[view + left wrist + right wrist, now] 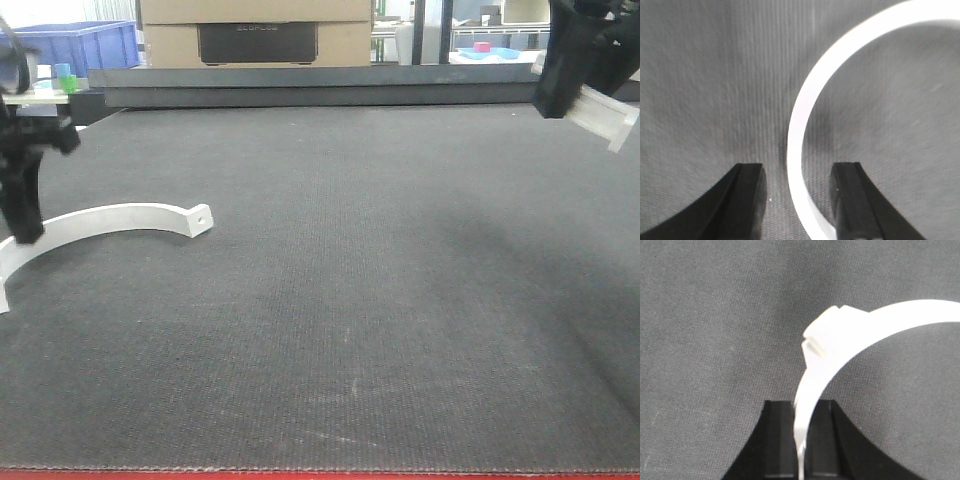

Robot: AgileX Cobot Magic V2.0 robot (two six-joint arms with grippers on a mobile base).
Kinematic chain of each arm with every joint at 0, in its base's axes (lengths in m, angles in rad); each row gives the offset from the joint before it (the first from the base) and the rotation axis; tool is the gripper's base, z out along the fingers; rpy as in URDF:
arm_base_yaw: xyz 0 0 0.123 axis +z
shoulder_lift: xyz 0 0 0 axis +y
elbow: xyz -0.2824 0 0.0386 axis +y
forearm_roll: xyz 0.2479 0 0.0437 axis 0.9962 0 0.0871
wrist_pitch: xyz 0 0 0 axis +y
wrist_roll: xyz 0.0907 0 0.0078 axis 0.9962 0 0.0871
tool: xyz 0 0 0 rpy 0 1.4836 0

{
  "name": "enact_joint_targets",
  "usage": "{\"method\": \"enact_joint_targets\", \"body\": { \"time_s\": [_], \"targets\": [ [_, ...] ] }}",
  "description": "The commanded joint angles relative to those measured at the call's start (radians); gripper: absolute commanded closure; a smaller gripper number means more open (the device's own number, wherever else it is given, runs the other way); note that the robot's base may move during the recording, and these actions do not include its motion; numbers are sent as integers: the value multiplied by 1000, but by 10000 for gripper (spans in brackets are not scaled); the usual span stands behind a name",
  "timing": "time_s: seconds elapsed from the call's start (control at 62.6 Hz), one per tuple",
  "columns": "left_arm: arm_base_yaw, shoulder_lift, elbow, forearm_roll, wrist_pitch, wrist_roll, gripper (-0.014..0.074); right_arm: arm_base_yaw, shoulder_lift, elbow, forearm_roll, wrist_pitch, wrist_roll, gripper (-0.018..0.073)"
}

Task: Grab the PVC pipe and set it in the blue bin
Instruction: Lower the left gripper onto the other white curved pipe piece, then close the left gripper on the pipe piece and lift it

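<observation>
A dark grey woven mat [350,300] covers the table, and along its far edge runs a low dark ledge. Behind the ledge stands a cardboard box [255,30], and a blue bin [85,45] sits in the far left corner, well apart from both arms. Beside the bin a few small green and blue blocks [65,77] rest on a pale shelf.

The right gripper [800,410] hangs in the air above the far right of the table, its jaws closed on the PVC pipe [605,118]. The right wrist view shows the white curved strip pinched edge-on between the two black fingers, bending up and off to the right, with a squared tab at the bend. The pipe is clear of the mat, with only grey weave below it.

The left gripper [25,220] is low at the left edge, over a large white arc [120,218] that lies flat on the mat with a holed tab at its right end. Its jaws stand apart with the arc's band running between them, closer to one finger; whether it touches that finger cannot be told
</observation>
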Motion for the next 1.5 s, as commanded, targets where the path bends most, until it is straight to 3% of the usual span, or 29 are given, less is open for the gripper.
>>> {"method": "enact_joint_targets", "body": {
  "time_s": [0.0, 0.4, 0.496, 0.655, 0.991, 1.215, 1.359, 1.487],
  "targets": [
    [-1, 25, -7, -4, 19, -10, 377, 1, -4, -6, -10, -12, -7, 727],
    [-1, 53, -7, -6, 17, -32, 388, 1, -4, -6, -10, -10, -7, 727],
    [-1, 53, -7, -6, 17, -32, 462, 1, -4, -6, -10, -10, -7, 727],
    [-1, 53, -7, -6, 24, -32, 711, 1, -4, -6, -10, -10, -7, 727],
    [-1, 29, -7, -12, 78, -32, 707, 1, -4, -6, -10, -19, -7, 727],
    [-6, -87, -7, -12, 89, -32, 707, 1, -4, -6, -10, -19, -7, 727],
    [-41, -185, -7, -12, 89, -24, 707, 1, -4, -6, -10, -20, 0, 727],
    [-95, -271, 2, -12, 35, 11, 707, 1, -4, -6, -33, -31, 75, 727]
  ]
}}
